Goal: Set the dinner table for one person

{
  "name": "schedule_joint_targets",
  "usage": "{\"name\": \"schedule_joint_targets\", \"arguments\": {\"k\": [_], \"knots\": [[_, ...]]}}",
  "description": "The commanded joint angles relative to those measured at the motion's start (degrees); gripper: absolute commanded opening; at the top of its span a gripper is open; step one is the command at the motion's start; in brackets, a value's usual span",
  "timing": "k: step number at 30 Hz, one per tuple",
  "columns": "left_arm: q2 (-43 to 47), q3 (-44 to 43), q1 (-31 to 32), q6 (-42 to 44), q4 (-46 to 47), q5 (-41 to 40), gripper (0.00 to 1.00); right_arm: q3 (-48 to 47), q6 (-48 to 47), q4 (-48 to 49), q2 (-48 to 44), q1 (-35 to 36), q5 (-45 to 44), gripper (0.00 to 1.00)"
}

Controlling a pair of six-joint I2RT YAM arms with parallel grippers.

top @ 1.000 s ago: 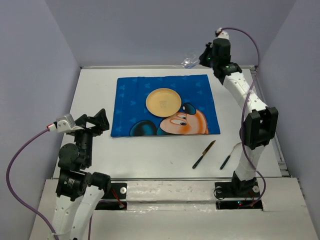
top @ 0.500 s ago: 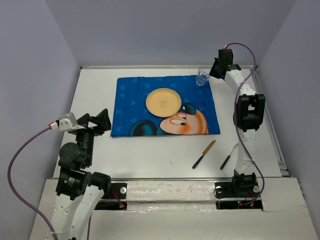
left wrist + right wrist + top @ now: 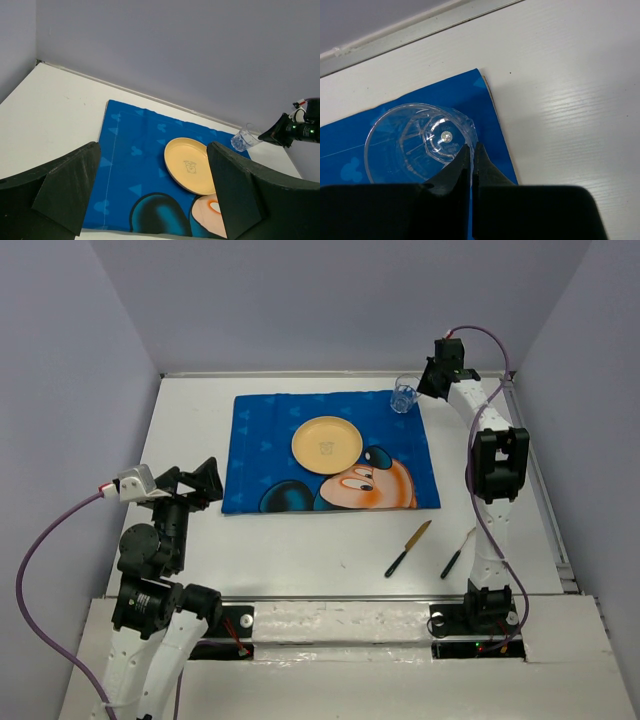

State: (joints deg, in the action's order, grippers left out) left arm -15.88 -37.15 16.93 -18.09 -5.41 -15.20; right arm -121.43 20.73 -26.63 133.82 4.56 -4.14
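In all three views, right hand point(image 3: 471, 147) tight on clear cup point(image 3: 400, 145) by its rim; left hand point(image 3: 152, 150) released.

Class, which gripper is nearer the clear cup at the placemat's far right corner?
Right. The right gripper pinches the wall of the clear cup. The left gripper hangs open beside the near left corner of the placemat, far from it.

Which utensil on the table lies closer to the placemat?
The left one, with the brown blade; its tip lies just short of the placemat. The pale-tipped one sits farther right.
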Motion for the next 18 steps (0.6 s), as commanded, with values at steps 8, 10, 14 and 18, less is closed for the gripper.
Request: {"name": "schedule_joint_targets", "arguments": {"k": [8, 10, 14, 18], "knots": [[0.50, -0.65, 0.21, 0.95, 2.77, 0.26, 0.99, -1.97, -1.57, 0.35, 1.00, 0.19, 0.09, 0.14], [0.59, -0.65, 0.21, 0.86, 2.77, 0.26, 0.99, -2.32, -1.57, 0.09, 1.27, 0.19, 1.06, 0.15], [0.94, -0.65, 0.21, 0.86, 2.69, 0.17, 0.99, -3.20, -1.40, -0.61, 1.88, 0.19, 2.03, 0.23], [1.11, -0.65, 0.30, 0.77, 2.68, 0.17, 0.99, -3.73, -0.87, -1.05, 1.62, 0.19, 2.56, 0.32]]}}
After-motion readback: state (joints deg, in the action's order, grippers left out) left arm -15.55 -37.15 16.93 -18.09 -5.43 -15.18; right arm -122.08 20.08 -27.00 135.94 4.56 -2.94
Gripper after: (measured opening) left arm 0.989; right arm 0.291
